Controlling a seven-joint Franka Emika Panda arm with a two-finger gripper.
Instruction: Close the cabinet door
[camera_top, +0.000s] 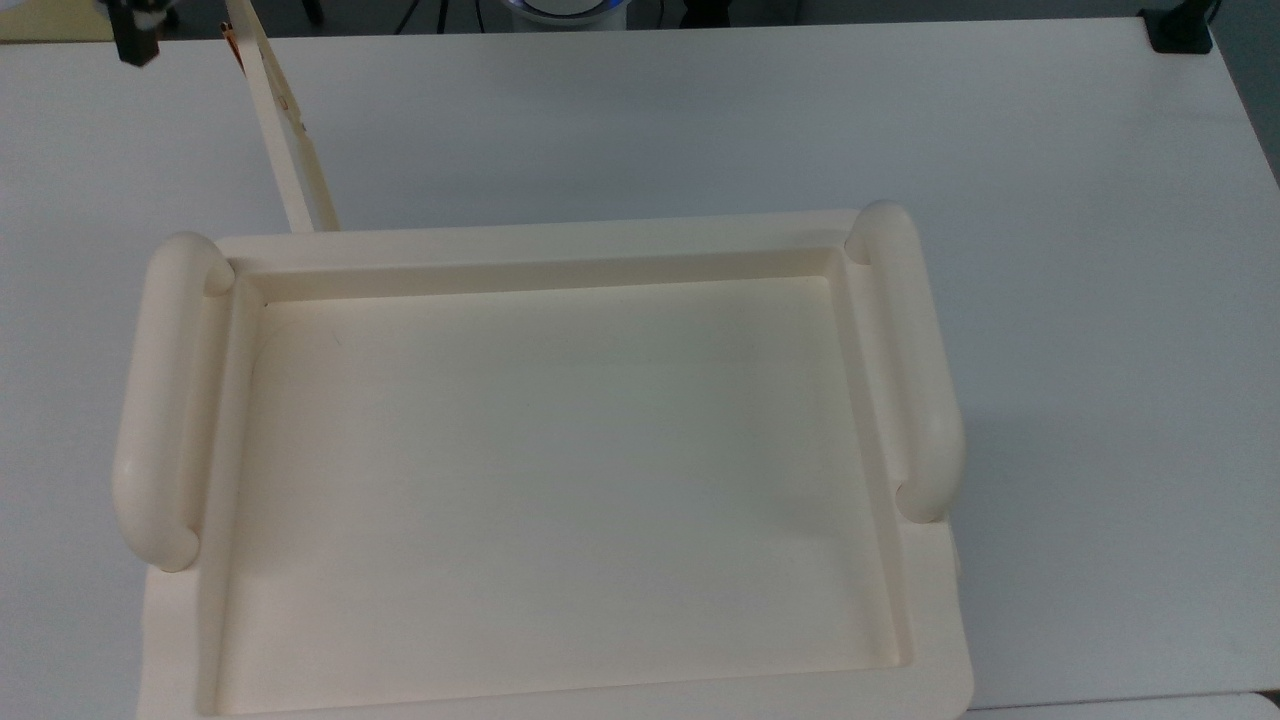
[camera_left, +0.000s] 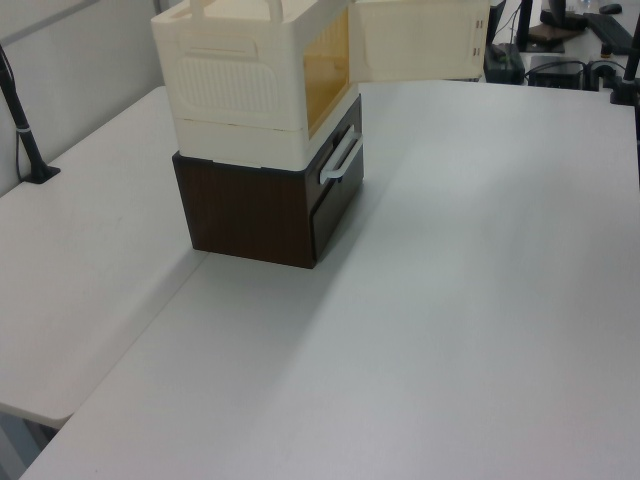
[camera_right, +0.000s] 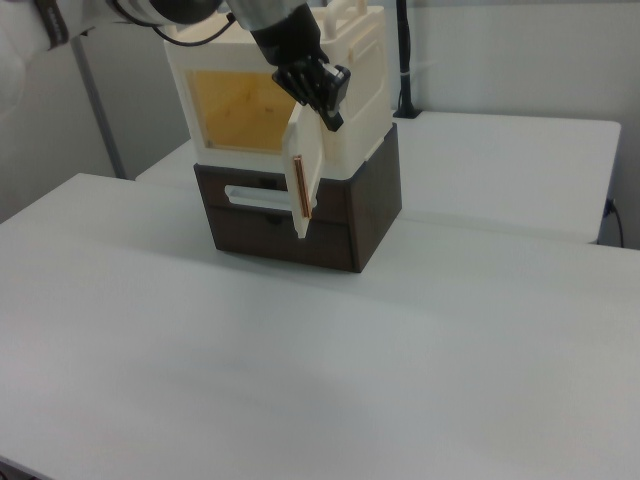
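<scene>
A white table (camera_left: 480, 300) fills most of each frame; in the left view a second white tabletop (camera_left: 70, 290) adjoins it at the lower left, with a pale wall at the upper left and dark cables and equipment along the top right edge. In the right view a light wall runs behind the table.

A cream cabinet (camera_right: 360, 80) sits on a dark brown drawer unit (camera_right: 370, 215) with a white handle (camera_left: 341, 160). The cabinet door (camera_right: 305, 170) stands swung open: in the top view it is a narrow strip (camera_top: 285, 130) running from the cabinet's upper-left corner toward the top edge of the frame; in the left view its face (camera_left: 415, 40) lies at top centre.

In the right view the arm (camera_right: 180, 12) reaches in from the upper left, and the black gripper (camera_right: 322, 92) sits at the door's top edge; its fingers are together. In the top view the gripper (camera_top: 135, 35) shows at the upper-left corner, just beside the door's far end.
</scene>
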